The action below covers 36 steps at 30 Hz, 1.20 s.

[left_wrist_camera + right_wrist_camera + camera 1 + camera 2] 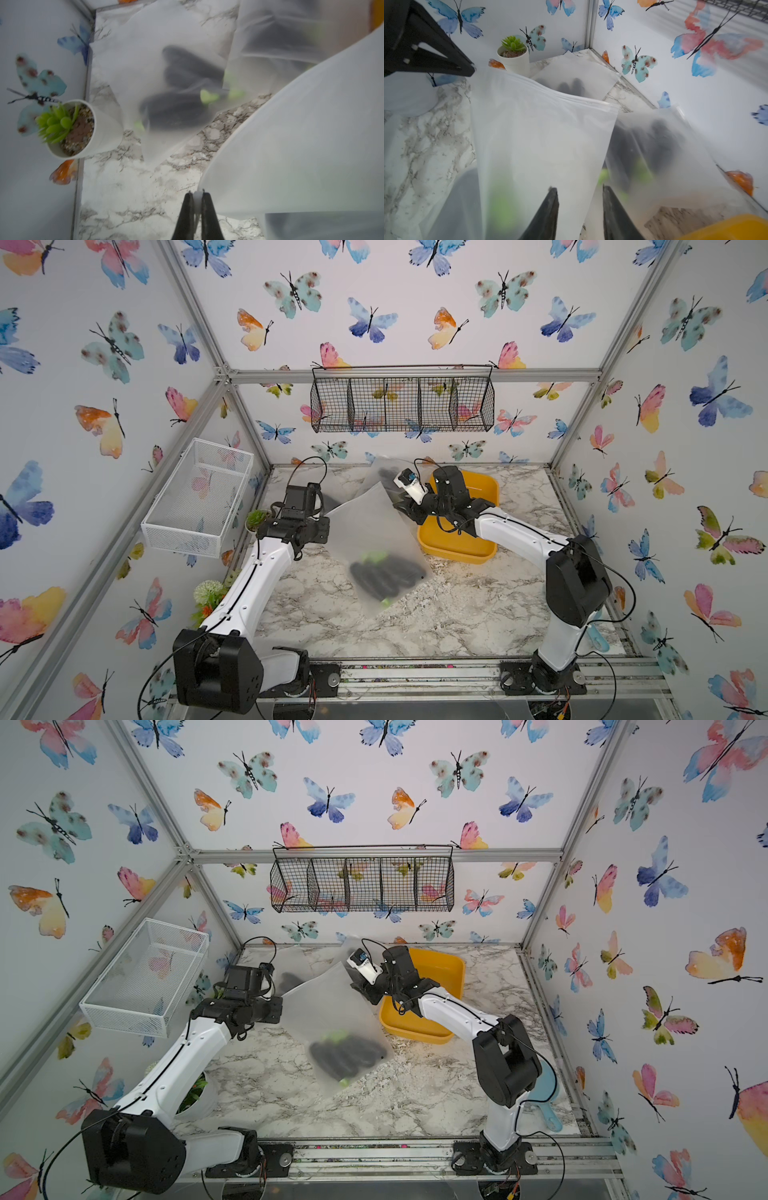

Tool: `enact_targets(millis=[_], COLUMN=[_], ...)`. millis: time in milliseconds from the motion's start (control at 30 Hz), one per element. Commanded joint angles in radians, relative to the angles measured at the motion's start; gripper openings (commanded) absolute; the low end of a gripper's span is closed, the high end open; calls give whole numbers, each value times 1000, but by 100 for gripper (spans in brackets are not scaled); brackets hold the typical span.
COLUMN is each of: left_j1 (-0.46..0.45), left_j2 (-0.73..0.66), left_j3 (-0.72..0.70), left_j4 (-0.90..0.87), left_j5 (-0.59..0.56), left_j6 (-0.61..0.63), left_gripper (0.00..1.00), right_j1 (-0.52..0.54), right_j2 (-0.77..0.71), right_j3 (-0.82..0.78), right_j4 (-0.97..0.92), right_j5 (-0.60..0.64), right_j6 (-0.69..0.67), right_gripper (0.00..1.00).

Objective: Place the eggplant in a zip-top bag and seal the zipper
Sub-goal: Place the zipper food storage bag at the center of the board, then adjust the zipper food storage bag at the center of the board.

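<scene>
The eggplant (386,576) is bagged; the zip-top bag (370,522) is pinched by the left end effector (197,194), right end effector (579,188) parted; sealing unconfirmed.

Bright, even, diffuse light; only faint shadows on the counter (457,614). Both top views show the frame bars (540,375) straight, even near the edges. Wrist views are soft, the near bag (539,135) blurred.

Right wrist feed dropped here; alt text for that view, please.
The right gripper has its jaws apart at a frosted zip-top bag, whose far corner the left gripper pinches. Beside it lies a second bag holding dark eggplants.
</scene>
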<state>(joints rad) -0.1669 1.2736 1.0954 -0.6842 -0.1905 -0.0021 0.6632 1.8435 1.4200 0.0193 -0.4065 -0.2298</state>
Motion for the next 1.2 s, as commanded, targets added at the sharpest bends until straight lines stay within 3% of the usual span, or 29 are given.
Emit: enact_targets(millis=[0,133,200,300,400,467,533,633,700,767,967,1167], left_j1=[15,15,15,12,-26,-66,-127,-237,-259,-260,-233,-65], left_j2=[16,100,152,134,64,20,-9,-15,-11,-20,-32,-12], left_j3=[-27,-55,-47,-21,40,47,15,-65,-127,-201,-292,-306], left_j4=[-85,-81,-86,-45,-15,29,86,166,219,292,398,514], left_j5=[-152,-174,-236,-280,-281,-167,-46,-7,57,90,6,99], left_j6=[-68,-87,-99,-103,-115,-113,-128,-178,-238,-290,-366,-413], left_gripper=[0,3,37,47,47,47,45,46,45,46,46,46], right_j1=[12,12,12,12,12,12,20,94,141,156,200,236], right_j2=[16,4,-25,-57,-86,-105,-128,-155,-135,-107,-41,12], right_j3=[40,29,-13,-73,-171,-251,-326,-404,-400,-401,-389,-407], right_j4=[36,4,6,-25,-43,-39,-22,-9,-40,-24,57,36], right_j5=[-38,32,84,133,152,153,128,146,184,166,164,142], right_j6=[40,25,25,62,140,192,222,211,219,256,306,314], right_gripper=[42,47,48,48,47,47,47,47,47,47,47,45])
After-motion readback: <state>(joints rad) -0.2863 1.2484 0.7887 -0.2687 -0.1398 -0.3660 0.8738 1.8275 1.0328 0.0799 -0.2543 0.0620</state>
